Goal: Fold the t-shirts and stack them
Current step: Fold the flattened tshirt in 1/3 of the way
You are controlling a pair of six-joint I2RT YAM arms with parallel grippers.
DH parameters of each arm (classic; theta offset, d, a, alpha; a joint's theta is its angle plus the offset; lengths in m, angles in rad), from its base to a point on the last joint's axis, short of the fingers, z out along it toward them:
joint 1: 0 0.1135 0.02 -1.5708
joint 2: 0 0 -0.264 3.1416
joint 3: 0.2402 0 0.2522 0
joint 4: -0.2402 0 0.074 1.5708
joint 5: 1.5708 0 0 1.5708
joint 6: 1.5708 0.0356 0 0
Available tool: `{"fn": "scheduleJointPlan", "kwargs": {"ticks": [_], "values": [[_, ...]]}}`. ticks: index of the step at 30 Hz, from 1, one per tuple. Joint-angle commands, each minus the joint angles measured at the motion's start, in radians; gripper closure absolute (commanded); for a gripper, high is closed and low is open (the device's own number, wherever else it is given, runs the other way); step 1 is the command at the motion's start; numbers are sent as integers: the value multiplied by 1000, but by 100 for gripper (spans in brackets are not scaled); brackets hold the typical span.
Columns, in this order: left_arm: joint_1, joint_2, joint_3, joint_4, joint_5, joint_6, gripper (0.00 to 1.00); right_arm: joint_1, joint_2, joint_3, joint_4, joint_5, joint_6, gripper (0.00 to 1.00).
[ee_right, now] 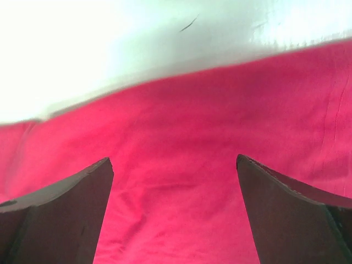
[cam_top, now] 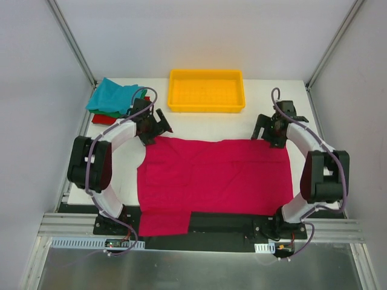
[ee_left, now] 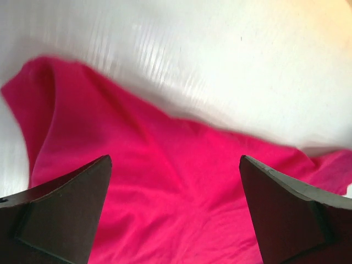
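Observation:
A magenta-pink t-shirt [cam_top: 211, 178] lies spread flat on the white table, its near edge hanging over the front. A pile of folded tees, teal [cam_top: 112, 96] on top with green and red [cam_top: 103, 119] under it, sits at the back left. My left gripper [cam_top: 155, 128] is open just above the shirt's far left edge; the left wrist view shows pink cloth [ee_left: 165, 187] between the spread fingers. My right gripper [cam_top: 270, 134] is open above the far right edge, with pink cloth [ee_right: 176, 181] below its fingers. Neither holds anything.
A yellow plastic tray [cam_top: 207, 106] stands at the back centre, just beyond the shirt. Metal frame posts rise at the back corners. White walls close in both sides. The arm bases sit at the near edge.

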Motion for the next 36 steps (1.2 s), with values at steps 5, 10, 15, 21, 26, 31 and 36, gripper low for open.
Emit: {"fn": "scheduleJointPlan", "kwargs": {"ticks": [5, 10, 15, 21, 26, 31, 36], "values": [[19, 185, 118, -10, -54, 63, 1, -145, 240, 96, -10, -121, -21, 4], [58, 242, 140, -57, -103, 76, 1, -203, 340, 147, -13, -141, -36, 4], [82, 283, 190, -80, -103, 86, 1, -234, 427, 211, -15, -166, -22, 4], [87, 357, 307, -103, -83, 96, 1, -240, 473, 293, -22, -191, -33, 4], [88, 427, 414, -136, -94, 101, 1, -242, 493, 346, -22, -181, -24, 4], [88, 460, 494, -157, -71, 116, 1, -243, 512, 394, -15, -172, -25, 4], [87, 397, 525, -169, -39, 144, 1, -245, 450, 449, -50, -189, -41, 4]]}}
